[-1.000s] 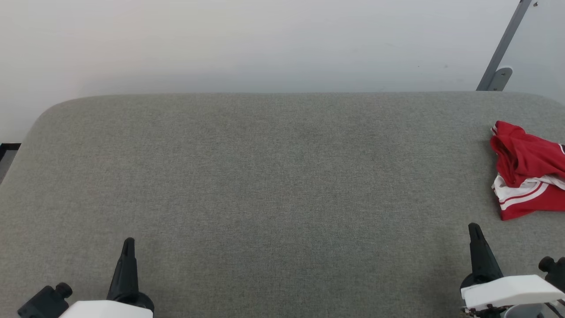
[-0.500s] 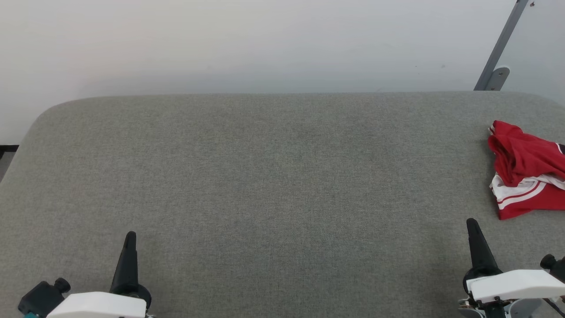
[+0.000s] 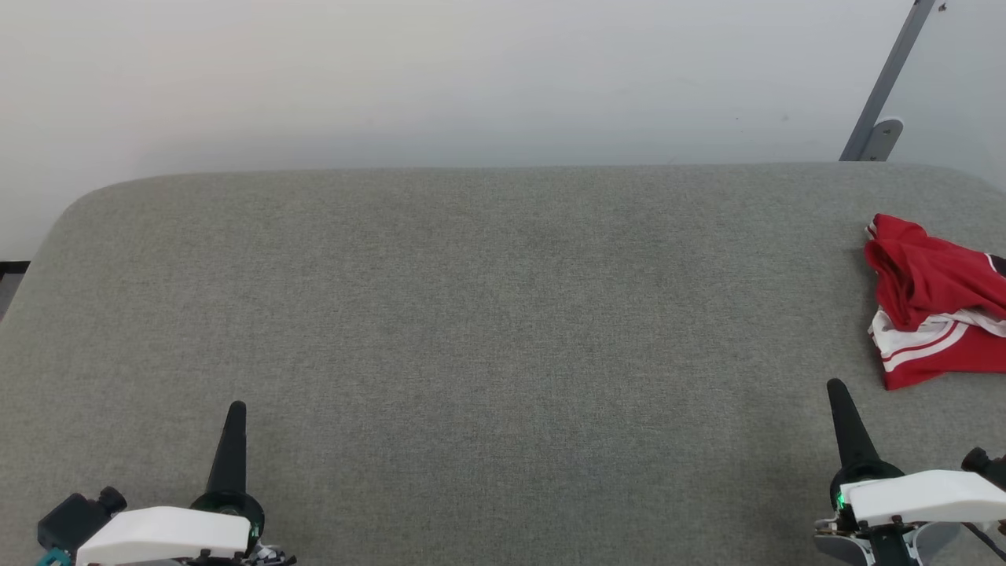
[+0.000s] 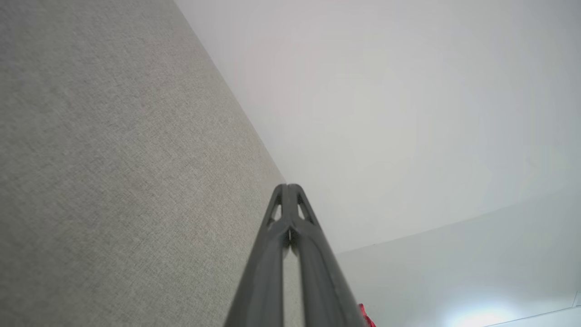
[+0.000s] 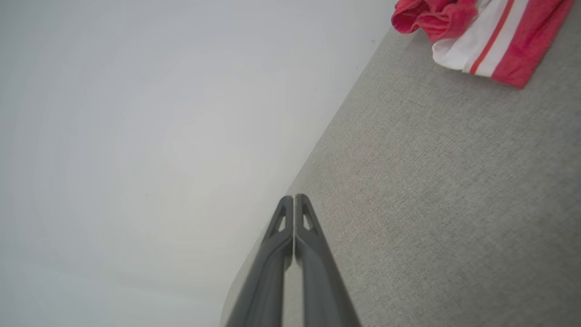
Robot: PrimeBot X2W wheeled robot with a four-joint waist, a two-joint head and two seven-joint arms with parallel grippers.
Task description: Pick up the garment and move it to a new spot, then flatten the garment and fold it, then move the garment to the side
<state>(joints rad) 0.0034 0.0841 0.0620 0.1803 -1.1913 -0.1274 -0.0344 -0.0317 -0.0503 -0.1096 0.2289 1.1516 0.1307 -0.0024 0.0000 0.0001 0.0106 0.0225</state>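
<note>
The garment (image 3: 935, 303) lies crumpled at the right edge of the grey table (image 3: 487, 314), red cloth with a white, red-striped band; part of it runs off the head view. It also fills the top right corner of the right wrist view (image 5: 481, 36). My right gripper (image 3: 835, 387) is shut and empty, above the table a little nearer than the garment and to its left. In the right wrist view its fingertips (image 5: 294, 198) are pressed together. Far to the left my left gripper (image 3: 236, 407) is shut and empty too, tips together (image 4: 287, 186).
A pale wall (image 3: 471, 79) stands right behind the table's rounded far edge. A grey slanted metal bracket (image 3: 884, 94) leans against the wall at the back right. Bare grey fabric spreads across the middle and left of the table.
Both grippers have risen a little in the head view, away from the near edge. The picture has shifted slightly left, so the garment sits a bit more to the left. Both stay shut.
</note>
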